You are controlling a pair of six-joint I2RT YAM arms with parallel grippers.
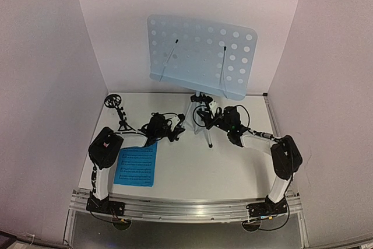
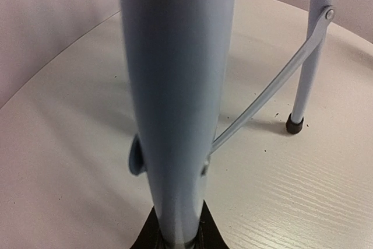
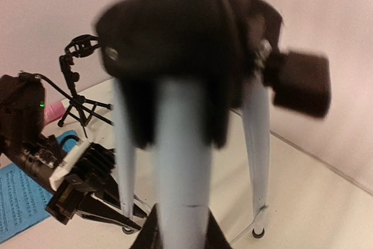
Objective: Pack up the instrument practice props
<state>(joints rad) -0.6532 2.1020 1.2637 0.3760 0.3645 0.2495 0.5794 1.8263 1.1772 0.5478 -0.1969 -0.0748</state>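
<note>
1. The silver-tripod stand [image 1: 198, 56] stands upright at the middle of the table [image 1: 192, 173], toward its back edge, with its perforated desk not yet folded. I judge that the step in hand is to take hold of this stand, so the packing is only at its beginning.
2. The left gripper [image 1: 180, 122] is low on one silver tube. In its wrist view the jaws lie tight against both sides of the tube, so it looks clamped on it.
3. The right gripper [image 1: 210, 114] has a tube between its jaws under the black hub. This view is blurred, and I cannot tell whether it presses or is loose.
4. The next move probably needs one arm to steady the stand while the other folds the legs or lowers the desk, slowly, because the stand is top-heavy.
5. A blue music sheet [image 1: 136, 165] lies flat near the front-left corner. Whether a second sheet is under it, I cannot tell.
6. The small black mic stand [image 1: 118, 114] is upright near the left edge.
7. The pink microphone [image 3: 54, 111] shows only as a small pink patch beside it.
8. No box or bag for packing is in view.
</note>
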